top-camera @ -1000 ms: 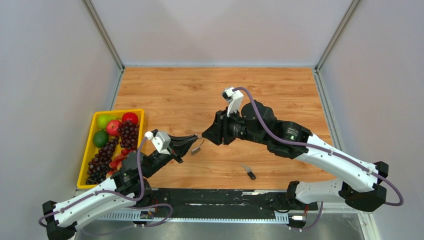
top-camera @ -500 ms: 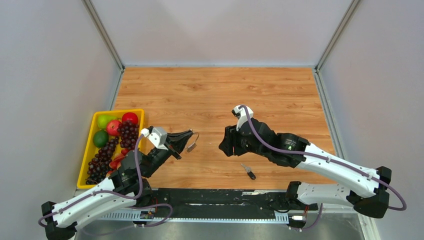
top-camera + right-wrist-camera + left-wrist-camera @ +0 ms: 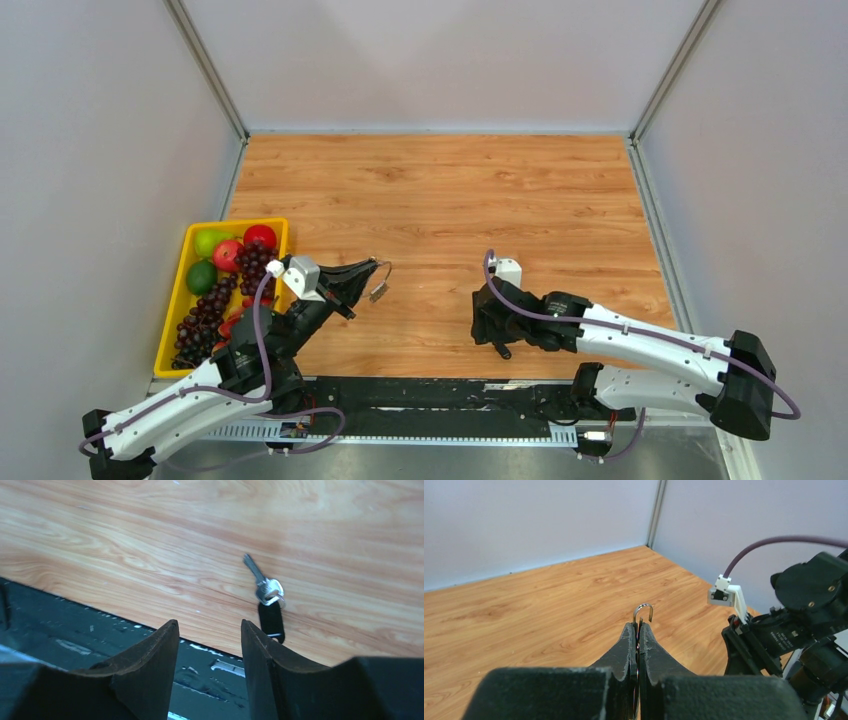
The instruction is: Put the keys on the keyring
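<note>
Top external view: my left end effector (image 3: 368, 272) is clamped on the keyring (image 3: 384, 268), held above the tabletop (image 3: 450, 190), with a small silver tag (image 3: 378, 292) dangling under it. On the left wrist view only the ring's top loop shows past the closed tips. My right end effector (image 3: 209, 629) hangs low over the near edge, jaws apart and empty. The black-headed key (image 3: 271, 617) lies flat just beyond one finger. A yellow fruit tray (image 3: 172, 320) sits beside my left arm.
</note>
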Controlling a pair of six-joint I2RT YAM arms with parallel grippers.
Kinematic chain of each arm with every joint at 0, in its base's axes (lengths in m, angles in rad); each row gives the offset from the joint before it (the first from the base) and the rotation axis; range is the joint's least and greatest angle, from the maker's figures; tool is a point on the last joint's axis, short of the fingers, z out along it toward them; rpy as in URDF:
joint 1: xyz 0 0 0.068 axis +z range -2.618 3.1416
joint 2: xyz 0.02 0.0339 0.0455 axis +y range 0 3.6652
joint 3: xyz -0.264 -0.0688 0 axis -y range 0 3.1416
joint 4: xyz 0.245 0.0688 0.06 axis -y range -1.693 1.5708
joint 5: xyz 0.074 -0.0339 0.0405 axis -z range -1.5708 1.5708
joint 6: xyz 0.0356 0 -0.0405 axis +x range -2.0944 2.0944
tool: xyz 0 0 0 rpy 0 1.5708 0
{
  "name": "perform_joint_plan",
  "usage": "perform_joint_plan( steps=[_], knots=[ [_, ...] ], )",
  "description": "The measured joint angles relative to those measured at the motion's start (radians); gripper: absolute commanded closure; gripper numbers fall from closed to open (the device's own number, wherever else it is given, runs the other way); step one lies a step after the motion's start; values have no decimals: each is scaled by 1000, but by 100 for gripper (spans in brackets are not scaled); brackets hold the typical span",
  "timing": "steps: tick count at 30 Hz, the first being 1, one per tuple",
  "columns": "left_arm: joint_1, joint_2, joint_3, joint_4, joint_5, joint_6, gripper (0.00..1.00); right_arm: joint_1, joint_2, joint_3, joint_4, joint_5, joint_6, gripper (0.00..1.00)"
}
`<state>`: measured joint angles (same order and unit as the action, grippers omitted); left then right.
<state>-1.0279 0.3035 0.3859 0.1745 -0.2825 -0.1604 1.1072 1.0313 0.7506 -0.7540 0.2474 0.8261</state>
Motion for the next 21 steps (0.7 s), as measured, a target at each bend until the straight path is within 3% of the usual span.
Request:
perform_joint_plan(
  steps=[21],
  knots=[
    [0,2,0,1,45,-17,100,-60,-1,-146,-59,123,180,44]
  ],
)
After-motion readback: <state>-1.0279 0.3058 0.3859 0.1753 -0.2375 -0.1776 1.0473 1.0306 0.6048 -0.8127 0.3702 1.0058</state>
